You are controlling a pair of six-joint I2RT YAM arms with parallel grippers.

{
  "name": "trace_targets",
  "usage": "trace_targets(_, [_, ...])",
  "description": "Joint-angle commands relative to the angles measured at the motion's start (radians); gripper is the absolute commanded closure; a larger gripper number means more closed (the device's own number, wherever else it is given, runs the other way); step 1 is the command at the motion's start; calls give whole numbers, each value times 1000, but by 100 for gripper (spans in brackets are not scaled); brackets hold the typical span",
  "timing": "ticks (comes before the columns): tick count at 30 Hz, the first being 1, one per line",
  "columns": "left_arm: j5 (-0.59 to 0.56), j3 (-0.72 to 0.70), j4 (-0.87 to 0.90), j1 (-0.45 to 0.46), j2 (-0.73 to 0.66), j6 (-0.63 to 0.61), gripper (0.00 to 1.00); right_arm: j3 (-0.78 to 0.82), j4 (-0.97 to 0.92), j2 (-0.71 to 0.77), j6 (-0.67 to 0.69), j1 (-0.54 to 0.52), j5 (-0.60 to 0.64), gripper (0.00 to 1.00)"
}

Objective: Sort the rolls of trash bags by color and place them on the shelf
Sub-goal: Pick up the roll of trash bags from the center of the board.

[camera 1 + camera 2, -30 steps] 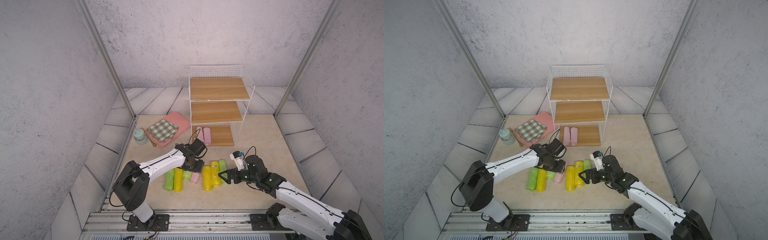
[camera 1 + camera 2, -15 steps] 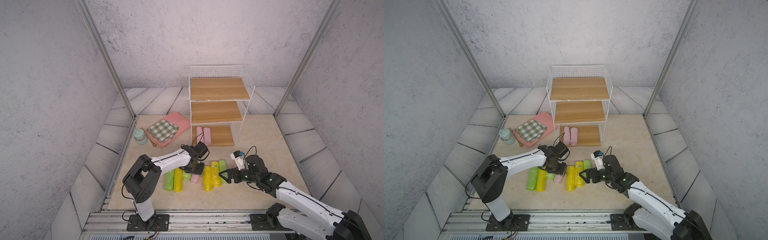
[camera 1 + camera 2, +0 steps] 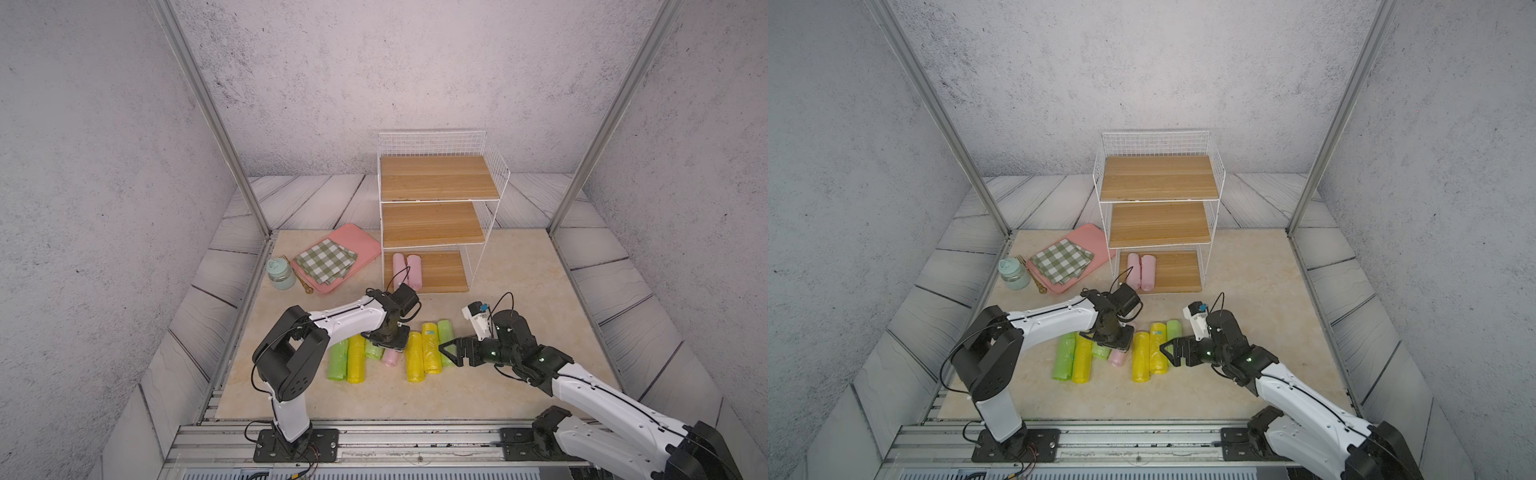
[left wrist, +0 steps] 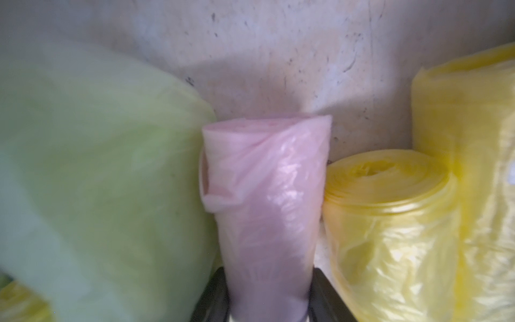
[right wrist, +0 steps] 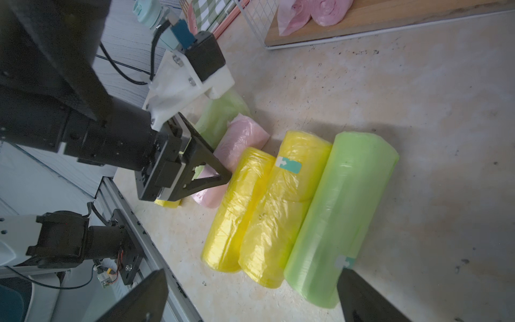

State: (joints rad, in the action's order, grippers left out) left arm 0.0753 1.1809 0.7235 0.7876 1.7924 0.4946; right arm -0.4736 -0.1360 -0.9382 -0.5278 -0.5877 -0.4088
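The white wire shelf (image 3: 432, 224) (image 3: 1158, 224) holds two pink rolls (image 3: 406, 269) (image 3: 1140, 270) on its bottom board. On the floor in front lie yellow rolls (image 3: 414, 357) (image 5: 239, 209) and green rolls (image 3: 445, 336) (image 5: 340, 217). Between them lies one pink roll (image 3: 390, 356) (image 4: 267, 200). My left gripper (image 3: 388, 341) (image 4: 267, 278) points down, shut on this pink roll, with a black finger against each side. My right gripper (image 3: 449, 353) (image 5: 252, 271) hovers open just right of the row, holding nothing.
A pink tray (image 3: 361, 245) with a green-white checkered cloth (image 3: 326, 259) lies left of the shelf. Beside it stand a mint jar (image 3: 280, 274) and a gold utensil (image 3: 301, 282). A green roll (image 3: 338, 359) and a yellow roll (image 3: 356, 357) lie furthest left.
My left gripper has come down onto the floor's pink roll and its jaws have closed on it. The left arm's elbow has swung to the right. The right arm has not moved.
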Motion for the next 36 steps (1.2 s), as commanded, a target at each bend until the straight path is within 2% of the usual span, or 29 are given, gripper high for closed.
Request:
trace_targets(1, [-49,29,48,-1,-12,-4,88,13,-10,22,5,5,4,1])
trace_targets(4, [-60,45,66,-2,-26,-8,100,5,-10,14,9,6,-1,1])
trace_targets(9, [-72,66,75,-2,-75,-16,100,-7,-14,11,12,9,-7,1])
trace_targets(15, [-75,74,28,-5,-199,-28,100,-20,-14,12,10,11,-21,1])
trace_targets(23, [-54,-47,-225,-24,-412,-53,100,-50,73,-4,-7,16,-106,0])
trace_targets(29, [65,-106,-352,-53,-483,-42,100,-59,227,-38,-48,16,-162,2])
trace_targets(36, [275,-185,-535,-97,-523,2,100,-90,319,-71,-46,17,-211,6])
